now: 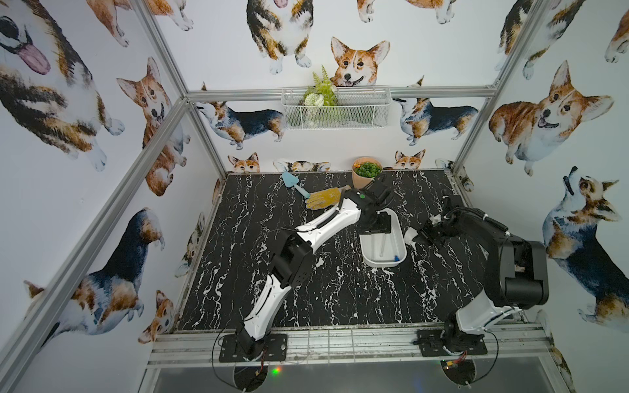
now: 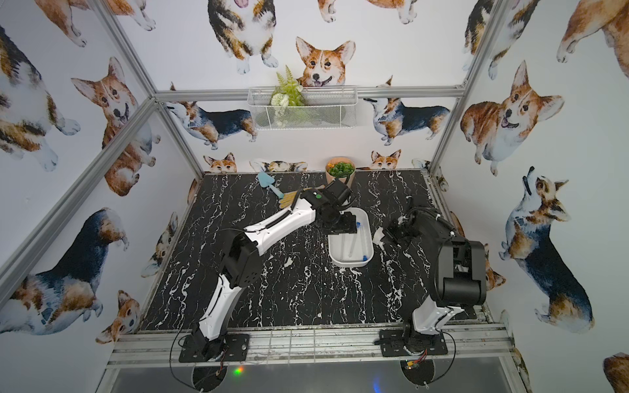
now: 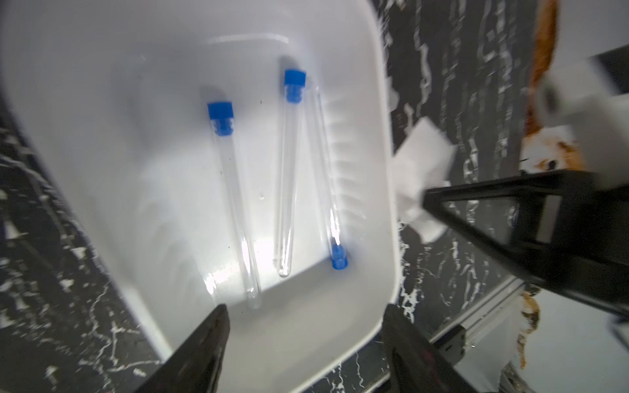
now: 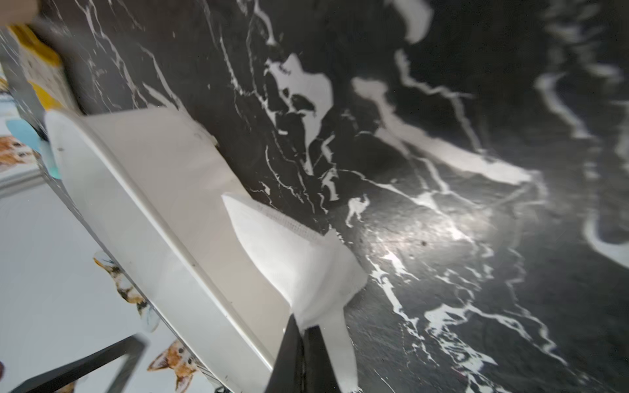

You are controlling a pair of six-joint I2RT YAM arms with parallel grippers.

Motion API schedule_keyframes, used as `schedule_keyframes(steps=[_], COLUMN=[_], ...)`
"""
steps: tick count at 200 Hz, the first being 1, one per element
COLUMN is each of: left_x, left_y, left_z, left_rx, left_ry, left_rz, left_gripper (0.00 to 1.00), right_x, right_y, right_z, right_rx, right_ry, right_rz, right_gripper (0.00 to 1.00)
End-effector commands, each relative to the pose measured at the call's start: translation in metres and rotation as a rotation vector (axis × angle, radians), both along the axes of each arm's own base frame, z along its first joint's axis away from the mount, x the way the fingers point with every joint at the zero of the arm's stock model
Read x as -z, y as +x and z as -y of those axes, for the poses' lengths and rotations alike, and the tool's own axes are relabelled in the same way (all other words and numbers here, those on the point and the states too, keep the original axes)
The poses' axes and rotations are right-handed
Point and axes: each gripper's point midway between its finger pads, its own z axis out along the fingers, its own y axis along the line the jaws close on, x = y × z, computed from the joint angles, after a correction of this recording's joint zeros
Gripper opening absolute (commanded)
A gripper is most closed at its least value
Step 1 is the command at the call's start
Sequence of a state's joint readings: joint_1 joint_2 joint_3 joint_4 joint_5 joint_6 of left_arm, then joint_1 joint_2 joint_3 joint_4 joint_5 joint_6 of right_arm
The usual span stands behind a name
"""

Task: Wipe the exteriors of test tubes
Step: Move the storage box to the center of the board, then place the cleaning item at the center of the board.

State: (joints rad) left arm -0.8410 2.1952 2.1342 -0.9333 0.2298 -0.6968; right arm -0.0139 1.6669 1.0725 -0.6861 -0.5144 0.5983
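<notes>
Three test tubes (image 3: pixel 289 177) are lying flat inside the white tub (image 3: pixel 102 119). The left gripper (image 3: pixel 306 313) is hovering over the tub with its jaws spread, holding nothing. The right gripper (image 4: pixel 303 326) is hanging just beside the tub, its jaws pinching a white cloth (image 4: pixel 289 251).

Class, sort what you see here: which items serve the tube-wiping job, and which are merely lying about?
Job: test tubes, white tub, white cloth in the shut right pincer, open left pincer.
Lying about: blue trowel, yellow glove, plant pot, wire basket.
</notes>
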Motion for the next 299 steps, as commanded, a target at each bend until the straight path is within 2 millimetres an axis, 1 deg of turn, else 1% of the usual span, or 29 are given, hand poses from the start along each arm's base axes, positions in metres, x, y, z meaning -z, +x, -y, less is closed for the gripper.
schedule_keyframes(steps=[1,15,34,61,69,72,82,103,126,130,139,152,156,160,181,183,185,187,189,205,223,235,261,271,281,288,291,297,299], left_x=[-0.033,-0.053,-0.068,-0.075,-0.069,-0.076,-0.075,-0.07,-0.064,-0.063,-0.064,-0.063,-0.063,-0.064,-0.066,-0.066,-0.066,-0.066,-0.066,-0.062,-0.043,-0.033,-0.017,-0.014,-0.011,-0.009,-0.009,-0.008,-0.009], left_y=[-0.003,0.0,0.002,-0.001,-0.001,-0.005,-0.008,-0.013,-0.011,-0.01,-0.007,-0.002,0.0,0.002,0.015,0.017,0.018,0.02,0.022,0.037,0.038,0.043,0.05,0.052,0.055,0.057,0.057,0.058,0.058], left_z=[-0.039,-0.072,-0.124,-0.198,-0.214,-0.222,-0.24,-0.268,-0.295,-0.3,-0.313,-0.33,-0.335,-0.34,-0.366,-0.369,-0.371,-0.372,-0.374,-0.383,-0.408,-0.413,-0.429,-0.432,-0.433,-0.43,-0.429,-0.427,-0.426], left_rx=[-0.016,-0.057,-0.145,-0.282,-0.309,-0.32,-0.347,-0.404,-0.529,-0.554,-0.605,-0.658,-0.673,-0.685,-0.739,-0.741,-0.742,-0.74,-0.742,-0.703,-0.725,-0.658,-0.651,-0.662,-0.673,-0.664,-0.658,-0.644,-0.64], left_ry=[0.048,0.066,0.075,0.089,0.104,0.097,0.107,0.097,0.016,0.003,-0.017,-0.022,-0.016,-0.01,0.049,0.055,0.063,0.068,0.074,0.131,0.279,0.343,0.412,0.416,0.407,0.396,0.391,0.383,0.38], left_rz=[0.027,0.052,0.053,0.04,0.025,0.04,0.041,0.021,-0.004,-0.005,0.004,0.026,0.034,0.045,0.153,0.169,0.18,0.194,0.207,0.317,0.354,0.395,0.427,0.431,0.433,0.43,0.429,0.427,0.427], left_gripper=[0.73,0.73,0.73,0.73,0.73,0.73,0.73,0.72,0.72,0.72,0.72,0.72,0.72,0.72,0.74,0.82,0.94,0.98,1.0,1.0,1.0,1.0,1.0,1.0,1.0,1.0,1.0,1.0,1.0], right_x=[0.004,0.004,0.002,-0.003,-0.004,-0.004,-0.005,-0.006,-0.003,-0.003,-0.002,-0.002,-0.003,-0.004,-0.016,-0.018,-0.02,-0.022,-0.024,-0.041,-0.06,-0.069,-0.076,-0.074,-0.069,-0.068,-0.069,-0.075,-0.076], right_y=[0.002,0.009,0.019,0.03,0.032,0.032,0.034,0.036,0.032,0.03,0.025,0.016,0.014,0.012,0.004,0.004,0.004,0.004,0.004,0.006,0.012,0.015,0.019,0.017,0.013,0.01,0.006,0.003,0.001], right_z=[-0.025,-0.047,-0.078,-0.127,-0.141,-0.145,-0.158,-0.168,-0.154,-0.15,-0.141,-0.124,-0.119,-0.114,-0.092,-0.091,-0.089,-0.087,-0.086,-0.075,-0.065,-0.06,-0.047,-0.041,-0.038,-0.043,-0.046,-0.051,-0.053], right_rx=[-0.105,-0.149,-0.19,-0.247,-0.261,-0.266,-0.276,-0.272,-0.257,-0.256,-0.259,-0.272,-0.28,-0.287,-0.31,-0.31,-0.31,-0.308,-0.308,-0.295,-0.281,-0.284,-0.273,-0.278,-0.307,-0.347,-0.368,-0.408,-0.42], right_ry=[0.003,0.008,0.029,0.061,0.07,0.073,0.083,0.096,0.034,0.016,-0.027,-0.114,-0.143,-0.172,-0.283,-0.289,-0.296,-0.302,-0.306,-0.334,-0.36,-0.363,-0.356,-0.373,-0.39,-0.363,-0.346,-0.317,-0.311], right_rz=[-0.003,0.011,0.027,0.052,0.057,0.057,0.06,0.056,0.026,0.016,-0.01,-0.062,-0.071,-0.08,-0.087,-0.084,-0.083,-0.078,-0.073,-0.022,0.065,0.117,0.152,0.133,0.098,0.065,0.041,0.009,0.001], right_gripper=[0.0,0.0,0.0,0.0,0.0,0.0,0.0,0.0,0.0,0.09,0.42,0.7,0.94,1.0,1.0,1.0,1.0,1.0,1.0,1.0,1.0,1.0,1.0,0.96,0.88,0.76,0.67,0.45,0.33])
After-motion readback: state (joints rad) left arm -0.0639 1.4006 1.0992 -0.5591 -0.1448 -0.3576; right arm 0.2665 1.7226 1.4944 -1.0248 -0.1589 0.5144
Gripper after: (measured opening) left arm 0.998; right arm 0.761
